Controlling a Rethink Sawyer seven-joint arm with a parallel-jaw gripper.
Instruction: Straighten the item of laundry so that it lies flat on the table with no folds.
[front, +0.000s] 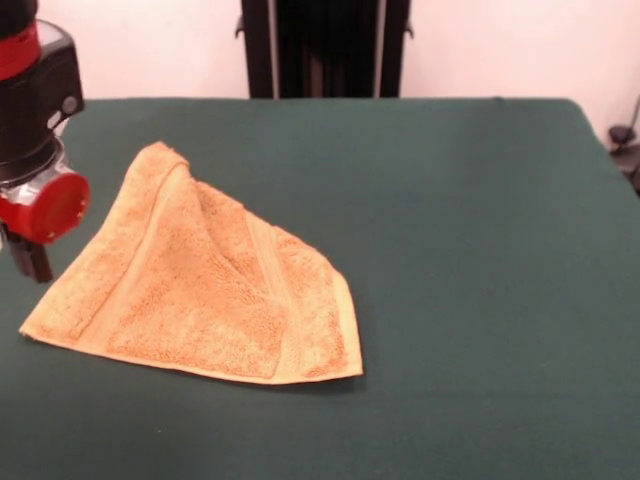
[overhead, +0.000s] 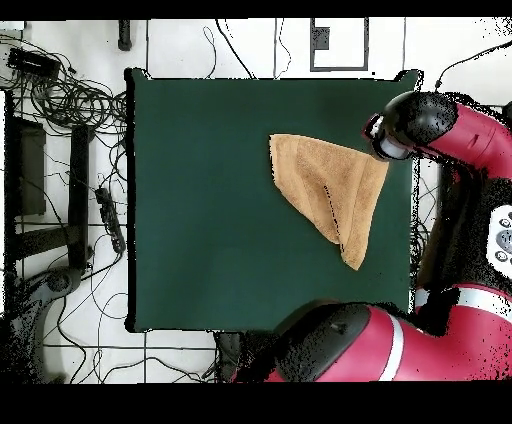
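I have the gripper (front: 32, 262) at the table's (front: 480, 250) edge, just beside the washcloth (front: 205, 290), and from the front view I can only see a dark tip below the red cap of the wrist. I cannot tell whether it is parted or closed, and nothing suggests it has hold of the cloth.

The washcloth lies folded into a rough triangle, not flat. In the overhead view the head of the arm (overhead: 408, 128) sits right next to one corner of the cloth (overhead: 330, 190), and the triangle spreads away from that corner, with its long side running off toward a narrow point closer to the robot's base. A raised ridge seems to run along the fold, though I would not swear to which layer is on top.

So the cloth lies to one side of my tool, nearest corner almost under it. My judgement: the next move depends on catching that near corner's upper layer and drawing it outward, across the fold line.
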